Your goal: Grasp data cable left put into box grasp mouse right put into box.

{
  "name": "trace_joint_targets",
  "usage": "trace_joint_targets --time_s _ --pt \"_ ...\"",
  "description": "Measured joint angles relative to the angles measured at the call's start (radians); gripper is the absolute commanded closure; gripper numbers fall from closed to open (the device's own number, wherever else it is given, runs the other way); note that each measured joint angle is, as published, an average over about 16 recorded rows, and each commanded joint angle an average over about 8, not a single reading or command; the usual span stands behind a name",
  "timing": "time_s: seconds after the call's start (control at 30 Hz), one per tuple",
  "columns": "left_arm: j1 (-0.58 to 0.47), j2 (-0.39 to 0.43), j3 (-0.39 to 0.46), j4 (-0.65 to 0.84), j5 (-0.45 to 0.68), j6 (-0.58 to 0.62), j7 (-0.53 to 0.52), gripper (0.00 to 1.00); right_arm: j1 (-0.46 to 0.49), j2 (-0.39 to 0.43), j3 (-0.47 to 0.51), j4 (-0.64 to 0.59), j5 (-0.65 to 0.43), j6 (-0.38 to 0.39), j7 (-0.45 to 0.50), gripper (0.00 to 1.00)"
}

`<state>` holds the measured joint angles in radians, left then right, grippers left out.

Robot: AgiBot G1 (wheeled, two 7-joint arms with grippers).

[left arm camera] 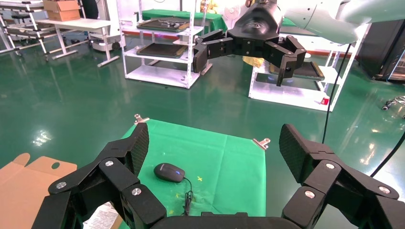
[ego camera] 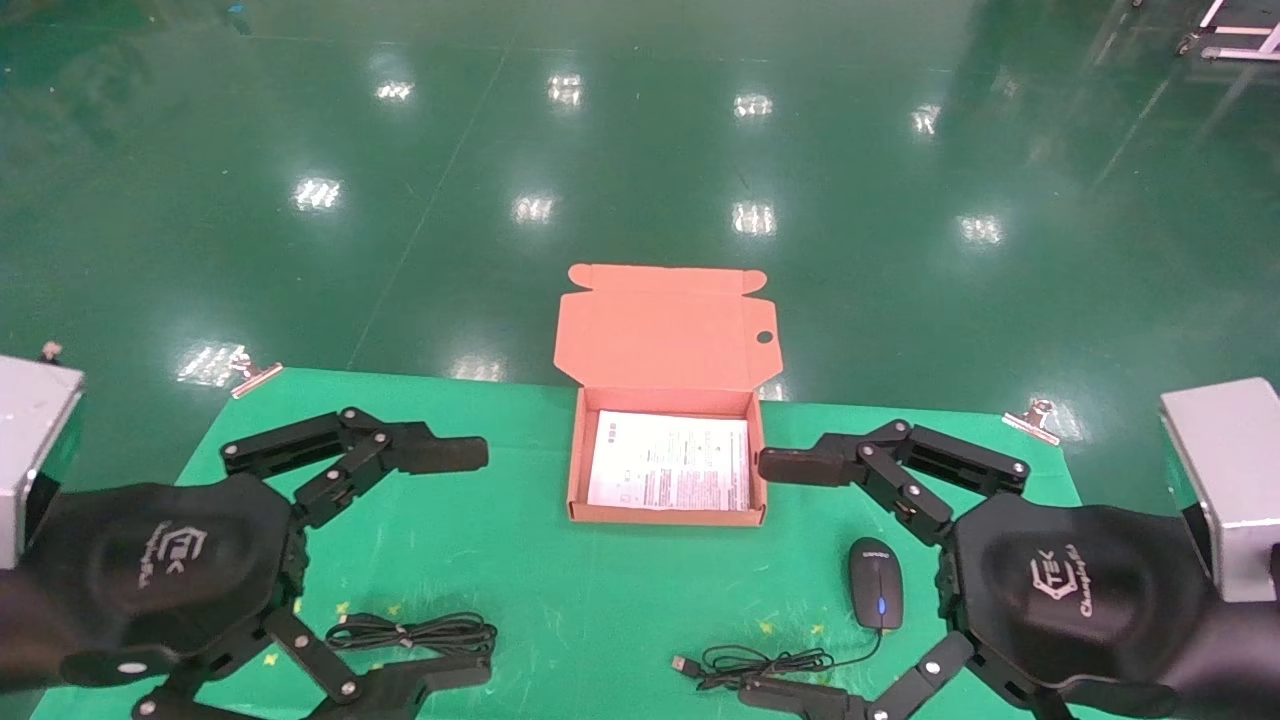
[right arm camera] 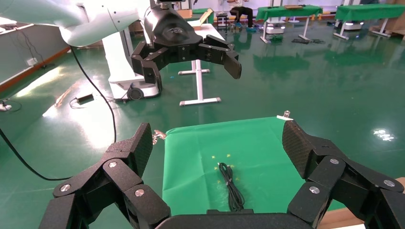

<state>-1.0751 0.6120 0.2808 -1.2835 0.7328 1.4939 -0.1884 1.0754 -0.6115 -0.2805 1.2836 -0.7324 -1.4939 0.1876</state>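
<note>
The orange-brown box [ego camera: 575,465] stands open at the table's far middle, lid flap back, a white leaflet [ego camera: 668,462] on its floor. The data cable [ego camera: 415,633], a flat black bundle, lies at the front left; it also shows in the right wrist view [right arm camera: 230,188]. The black mouse [ego camera: 875,582] with its blue-lit wheel lies at the front right, its cord and USB plug [ego camera: 686,664] trailing left; it shows in the left wrist view [left arm camera: 169,172] too. My left gripper [ego camera: 475,560] hangs open above the cable. My right gripper [ego camera: 775,575] hangs open above the mouse. Both are empty.
A green cloth [ego camera: 540,580] covers the table, clipped at its far corners [ego camera: 255,374] [ego camera: 1035,418]. Beyond the table's edge is glossy green floor. Small yellow marks dot the cloth near the cable and the mouse. Shelving racks [left arm camera: 162,43] stand farther off in the room.
</note>
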Motion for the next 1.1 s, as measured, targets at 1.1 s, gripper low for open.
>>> trace_joint_targets --time_s 1.1 --pt "-0.065 0.014 0.044 0.002 0.078 0.034 -0.001 0.00 0.039 0.012 -0.025 0.019 -0.079 -0.020 -0.022 0.00"
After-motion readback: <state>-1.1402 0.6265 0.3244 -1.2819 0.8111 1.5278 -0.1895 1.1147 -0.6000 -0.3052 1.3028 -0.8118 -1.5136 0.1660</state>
